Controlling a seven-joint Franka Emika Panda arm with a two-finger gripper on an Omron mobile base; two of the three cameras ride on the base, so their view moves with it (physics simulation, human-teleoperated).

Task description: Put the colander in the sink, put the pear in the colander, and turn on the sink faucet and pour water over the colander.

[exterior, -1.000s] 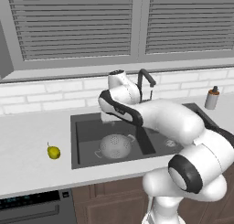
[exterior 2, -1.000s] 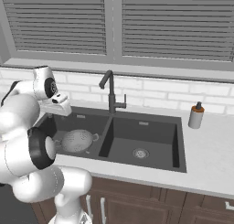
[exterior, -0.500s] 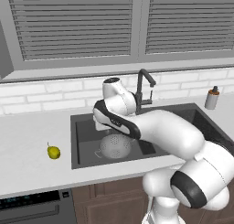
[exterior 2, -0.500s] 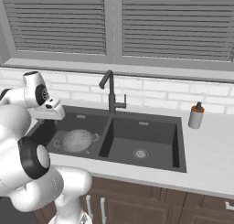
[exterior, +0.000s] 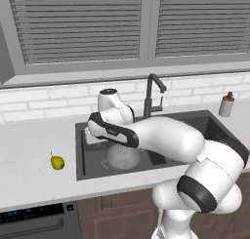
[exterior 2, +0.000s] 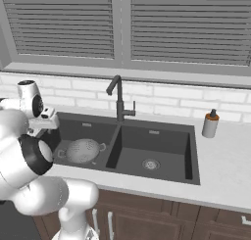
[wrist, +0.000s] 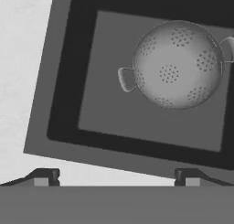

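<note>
Now, colander: colander (exterior: 122, 156) sits upside-down-looking or dome-up (cannot tell which) on the floor of the left basin, free of any grip, one loop handle showing toward the basin's middle in the hand view.
Sink: sink (exterior 2: 193, 151) is dry; right basin holds just its round drain.
Pear: pear (exterior: 57, 162) lies on the pale surface (exterior: 29, 160), left of the sink and well apart from the colander.
Sink faucet: sink faucet (exterior 2: 117, 98) stands behind the divider, no water running.
End effector: end effector (wrist: 116, 177) has its jaws spread wide and holds nothing; it hangs above the sink's left rim.
Change: over the last second the arm has swung leftward, away from above the colander and toward the pear's side; the colander has not shifted.
Meaning: first step looks done; I judge the pear fetch is starting.
Next move needs: further travel left, then a descent centred over a small, round fruit that could roll.
Other: small bottle (exterior: 226, 104) stands far right by the wall.
</note>
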